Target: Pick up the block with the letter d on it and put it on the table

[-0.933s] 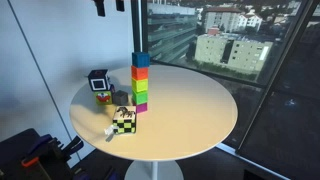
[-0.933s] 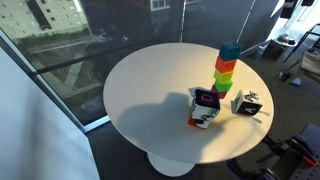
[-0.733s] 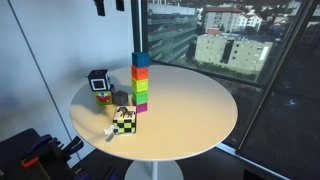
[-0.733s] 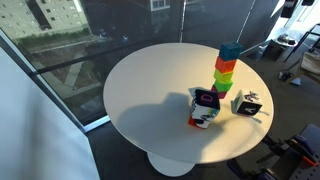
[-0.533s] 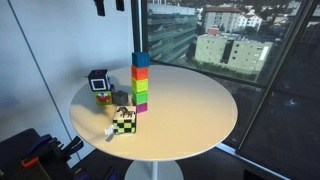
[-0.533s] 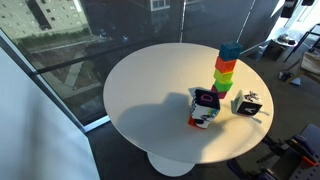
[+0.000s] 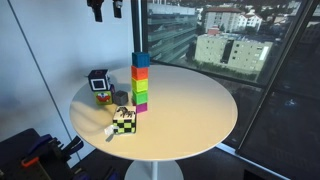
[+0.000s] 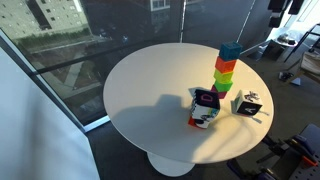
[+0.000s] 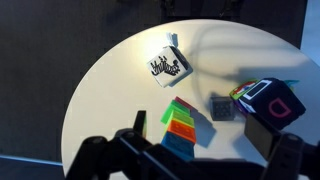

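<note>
gripper [image 7: 107,9] cropped at top edge, fingers [image 9: 96,157] blurred, seemingly apart

The dark-edged small cube [image 9: 279,109] carries one pale outlined mark on top, resembling a letter D. Black markings on the black-and-lime checkered cube [image 9: 165,68] show a zebra.

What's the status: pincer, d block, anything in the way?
Pincer open, empty, high above table. D block untouched, sitting atop the red-green-yellow cube. Colour tower close beside it; mind it on descent.
</note>
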Robot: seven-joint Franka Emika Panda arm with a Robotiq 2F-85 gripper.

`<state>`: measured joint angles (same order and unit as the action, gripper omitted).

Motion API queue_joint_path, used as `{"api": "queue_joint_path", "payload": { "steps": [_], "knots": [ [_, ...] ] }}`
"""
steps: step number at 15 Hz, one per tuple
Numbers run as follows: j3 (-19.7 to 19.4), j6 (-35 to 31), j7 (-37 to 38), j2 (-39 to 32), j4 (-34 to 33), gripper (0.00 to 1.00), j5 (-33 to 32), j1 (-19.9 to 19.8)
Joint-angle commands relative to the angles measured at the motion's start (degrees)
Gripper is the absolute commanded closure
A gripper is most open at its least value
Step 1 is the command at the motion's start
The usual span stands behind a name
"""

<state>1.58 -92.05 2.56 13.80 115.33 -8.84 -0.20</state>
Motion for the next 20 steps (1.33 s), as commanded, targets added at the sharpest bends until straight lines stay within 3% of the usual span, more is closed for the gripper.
{"api": "queue_joint_path", "payload": {
  "steps": [1,9,15,20],
  "knots": [
    [0.63,-3.74,0.31,0.07,2.31,0.0,1.32,1.38],
    [2.28,-18.14,1.3,0.0,11.49,0.0,4.81,3.85],
    [2.57,-28.2,-2.6,0.56,18.85,0.0,9.48,5.44],
    [2.92,-29.52,-2.87,-0.73,19.3,0.0,8.57,5.71]
  ]
}}
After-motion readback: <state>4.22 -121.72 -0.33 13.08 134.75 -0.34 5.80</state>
